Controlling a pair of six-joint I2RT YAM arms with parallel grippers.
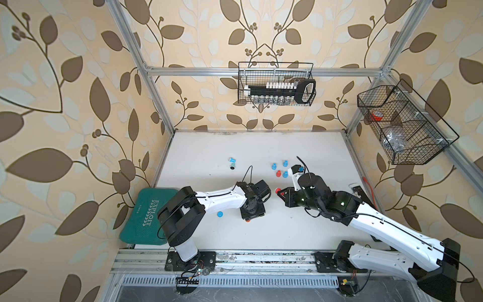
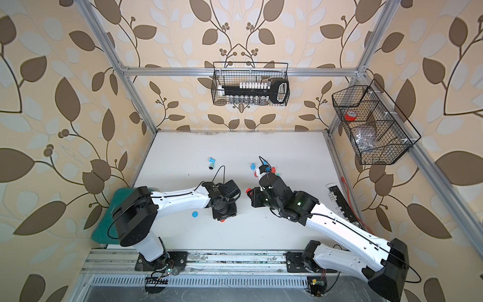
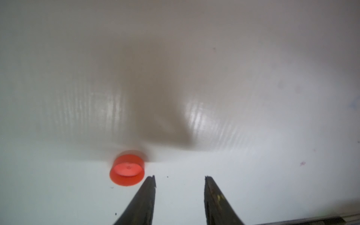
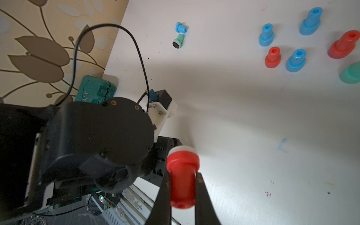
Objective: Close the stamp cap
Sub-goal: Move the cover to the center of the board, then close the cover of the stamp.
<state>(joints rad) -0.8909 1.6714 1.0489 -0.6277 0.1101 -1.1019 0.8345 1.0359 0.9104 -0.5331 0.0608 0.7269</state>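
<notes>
In a top view I count one red cap on the white table, poking out from under my down-bent left arm, with one blue cap near it and one green case reading EXPLOIT. My left wrist view shows that red cap open side up, just beside one finger and outside my left gripper, whose jaws stand apart and empty. My right wrist view shows my right gripper clamped on one red stamp, its white-rimmed end bare, with six standing stamps and two lying stamps beyond.
</notes>
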